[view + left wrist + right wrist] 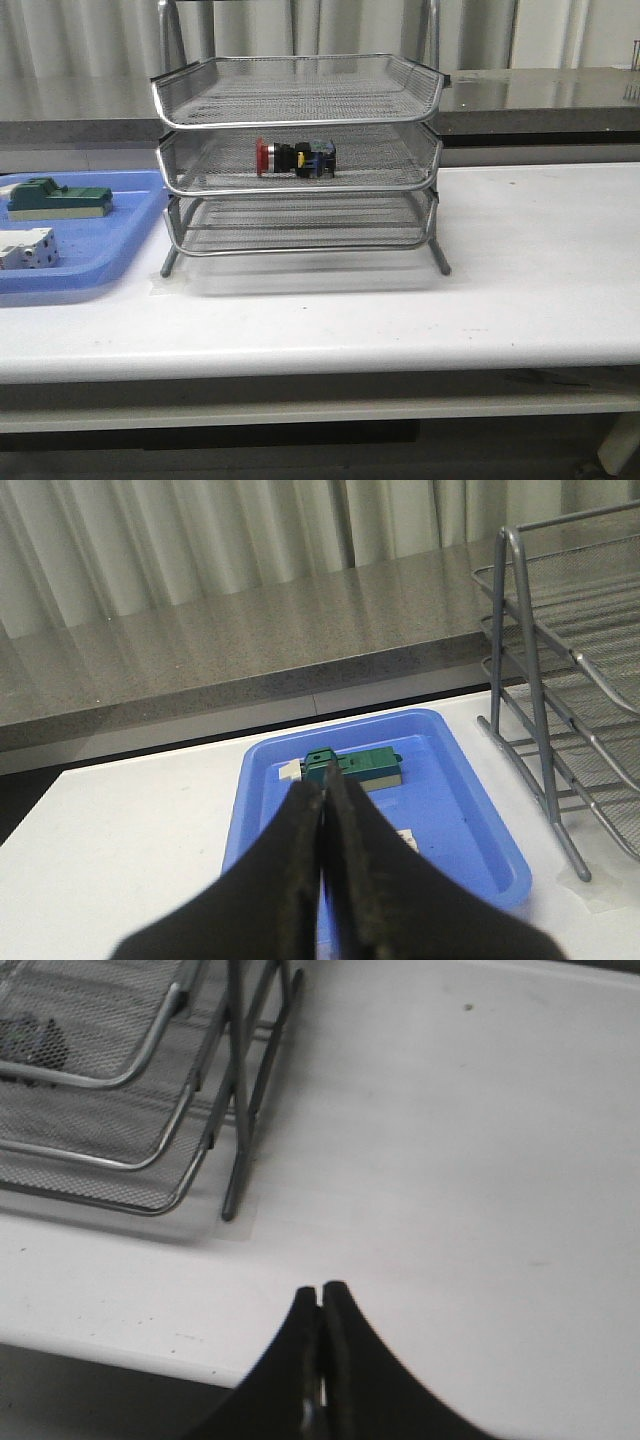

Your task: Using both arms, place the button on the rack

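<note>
The button, red-headed with a black body and a blue-and-yellow rear block, lies on its side in the middle tray of the silver wire-mesh rack. In the right wrist view it shows only as a dark blur behind the mesh. My left gripper is shut with nothing in it, held above the blue tray, well left of the rack. My right gripper is shut and empty over the table's near edge, off the rack's right front leg. Neither arm appears in the front view.
A flat blue plastic tray sits left of the rack, holding a green block and a white block. The green block lies well beyond and far below my left fingertips. A grey counter and curtain run behind the white table.
</note>
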